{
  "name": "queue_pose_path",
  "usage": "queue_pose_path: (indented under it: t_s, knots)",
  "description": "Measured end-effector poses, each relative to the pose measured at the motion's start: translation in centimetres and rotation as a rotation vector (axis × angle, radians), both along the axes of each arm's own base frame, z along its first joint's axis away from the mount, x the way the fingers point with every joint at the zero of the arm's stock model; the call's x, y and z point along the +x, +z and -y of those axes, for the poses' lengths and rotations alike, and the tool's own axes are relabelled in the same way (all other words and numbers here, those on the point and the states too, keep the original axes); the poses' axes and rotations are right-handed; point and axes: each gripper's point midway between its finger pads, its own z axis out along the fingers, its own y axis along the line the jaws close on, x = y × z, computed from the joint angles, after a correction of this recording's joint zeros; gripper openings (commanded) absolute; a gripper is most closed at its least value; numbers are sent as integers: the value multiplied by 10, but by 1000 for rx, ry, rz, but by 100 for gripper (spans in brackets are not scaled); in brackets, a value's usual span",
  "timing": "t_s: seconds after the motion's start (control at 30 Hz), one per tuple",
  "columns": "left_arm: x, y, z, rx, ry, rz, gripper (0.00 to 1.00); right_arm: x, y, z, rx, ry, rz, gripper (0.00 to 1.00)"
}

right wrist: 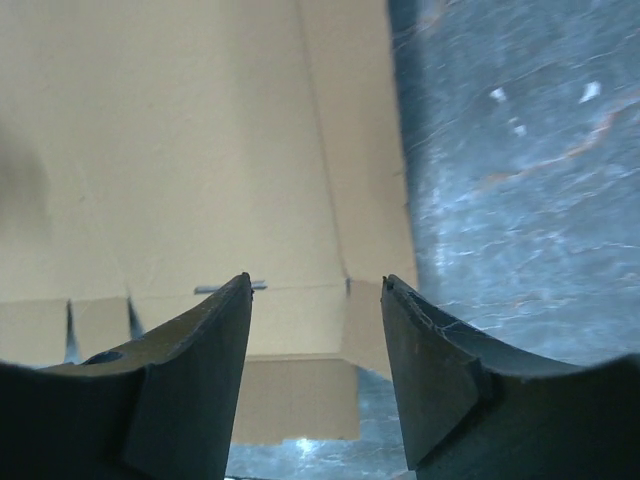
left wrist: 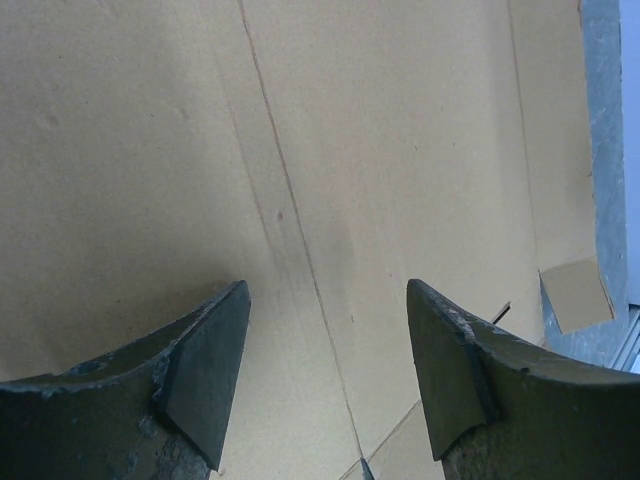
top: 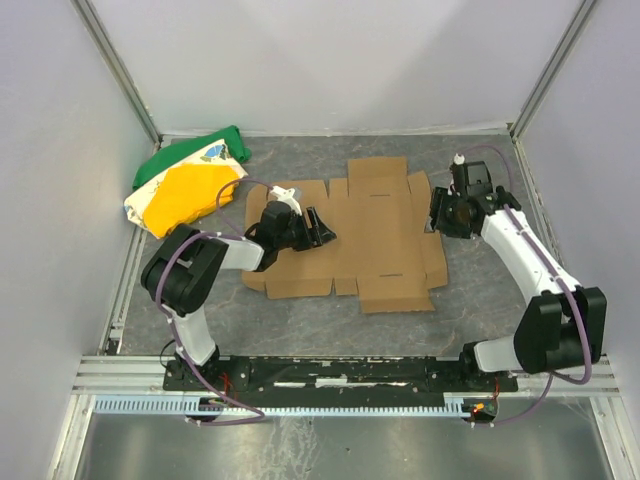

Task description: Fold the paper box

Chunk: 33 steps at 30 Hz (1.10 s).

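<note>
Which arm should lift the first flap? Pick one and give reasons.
Right, probably. The right end effector hangs open at the right edge of the paper box, with flap edge and table both under it. The left end effector, also open, hovers over a flat inner panel.

The left tool (left wrist: 325, 288) stands with its jaws wide apart and nothing between them. Its two dark fingers (left wrist: 205, 370) rise from the bottom edge, and their pads are scuffed. Beyond the tool, the plain brown sheet of the paper box (left wrist: 130, 150) lies flat and fills nearly everything. A long crease (left wrist: 293, 210) runs across the sheet from far beyond the tool into the gap between the fingers. Right of the tool, a small flap (left wrist: 577, 295) sticks out from the sheet's edge, with a short slit (left wrist: 500, 312) between it and the tool. Farther right, a strip of grey mottled worktop (left wrist: 603, 120) shows. Whether the tool touches the sheet cannot be told.
</note>
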Motion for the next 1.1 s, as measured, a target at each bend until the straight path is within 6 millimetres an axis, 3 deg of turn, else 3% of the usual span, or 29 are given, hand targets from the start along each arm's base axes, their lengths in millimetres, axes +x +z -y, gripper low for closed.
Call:
queue_pose_path:
  t_s: [0.13,0.27,0.63,0.83,0.9,1.1]
  knots:
    - [1,-1,1,-7,-3,3,73,16,-8,17,-56,-38,-43,67]
    - [1,0,5,-25,-14,4,73,18,-36,26,-38,-64,-123,67]
    - [-1,0,5,-32,-19,12,73,23,-80,29,-54,-64,-226,65]
    - [-10,0,3,-24,-21,4,73,23,-88,32,-67,-69,-230,61]
    - [-11,-1,3,-23,-22,2,73,25,-90,29,-48,-59,-228,57]
    - [-18,0,0,-19,-23,-6,73,30,-94,2,96,18,-220,15]
